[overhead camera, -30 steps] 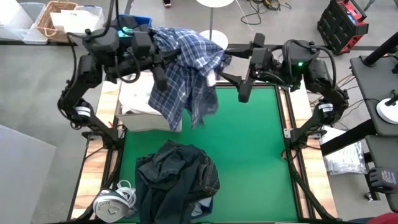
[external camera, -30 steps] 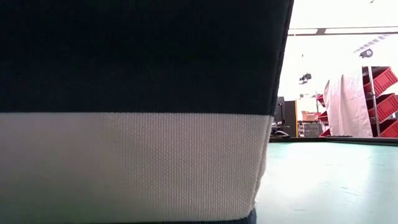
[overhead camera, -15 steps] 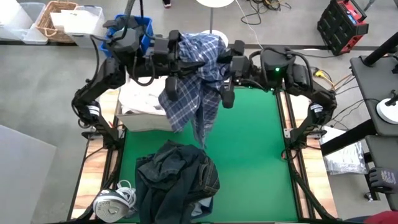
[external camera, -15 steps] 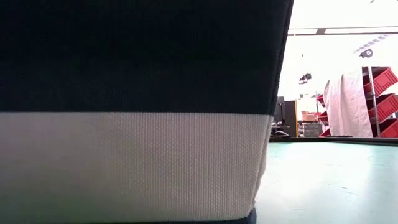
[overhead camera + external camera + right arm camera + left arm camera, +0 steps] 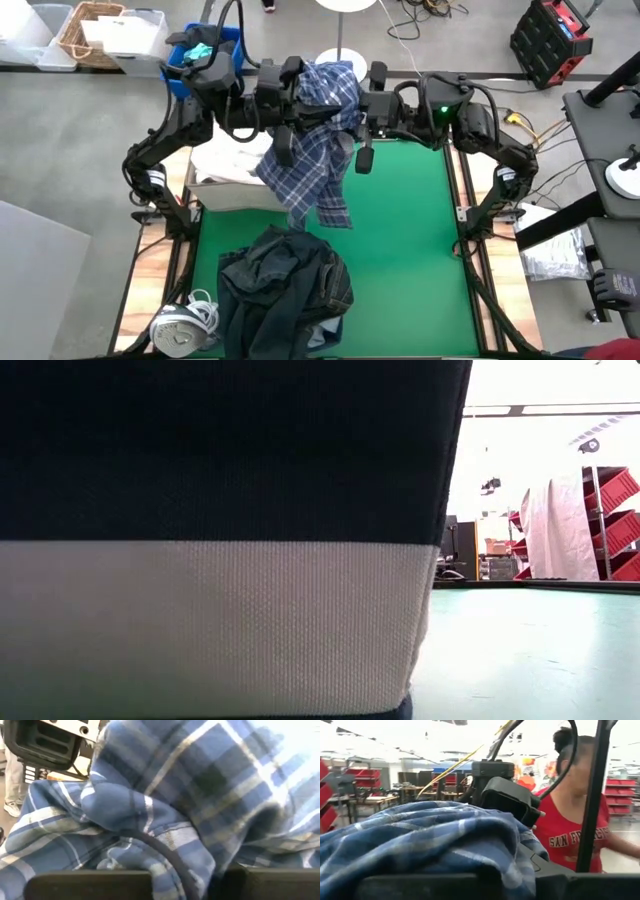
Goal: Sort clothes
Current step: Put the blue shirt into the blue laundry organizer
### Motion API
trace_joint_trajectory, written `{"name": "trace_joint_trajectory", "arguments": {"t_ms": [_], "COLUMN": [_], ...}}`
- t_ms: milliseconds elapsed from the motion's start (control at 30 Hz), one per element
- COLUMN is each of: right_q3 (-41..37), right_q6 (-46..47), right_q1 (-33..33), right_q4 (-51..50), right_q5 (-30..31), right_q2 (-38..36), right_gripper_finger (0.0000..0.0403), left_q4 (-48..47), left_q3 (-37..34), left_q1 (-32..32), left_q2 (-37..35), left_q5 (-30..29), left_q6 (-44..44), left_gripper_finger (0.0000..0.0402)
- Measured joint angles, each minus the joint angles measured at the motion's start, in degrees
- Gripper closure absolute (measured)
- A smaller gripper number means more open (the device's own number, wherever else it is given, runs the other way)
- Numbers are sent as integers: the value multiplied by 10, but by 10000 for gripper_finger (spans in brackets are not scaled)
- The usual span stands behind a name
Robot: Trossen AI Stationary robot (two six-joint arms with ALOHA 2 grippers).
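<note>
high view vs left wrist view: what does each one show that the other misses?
Only the high view shows the green table mat, the dark denim heap at its near end, the white garments in a box at its far left corner, and both arms together over its far end. Only the left wrist view shows a person in a red shirt beyond the table. Both show the blue-white plaid shirt held up between the arms.
</note>
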Motion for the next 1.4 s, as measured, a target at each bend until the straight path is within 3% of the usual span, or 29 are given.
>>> {"name": "trace_joint_trajectory", "arguments": {"t_ms": [200,433,600,1000,1400], "right_q3": [-1,-2,-2,3,3], "right_q6": [6,16,15,42,154], "right_q1": [-1,0,0,3,22], "right_q4": [-8,-16,-21,2,2], "right_q5": [5,21,65,70,-34], "right_q2": [-3,-8,-13,-52,-61], "right_gripper_finger": [375,377,378,378,378], "left_q4": [-56,-136,-185,-307,-407], "left_q3": [0,-1,-2,-2,-2], "left_q1": [-1,-1,0,0,0], "left_q2": [-19,-44,-58,-100,-145], "left_q5": [-67,-79,-83,-151,-176], "left_q6": [-20,-17,-15,56,57], "left_gripper_finger": [328,230,186,171,170]}}
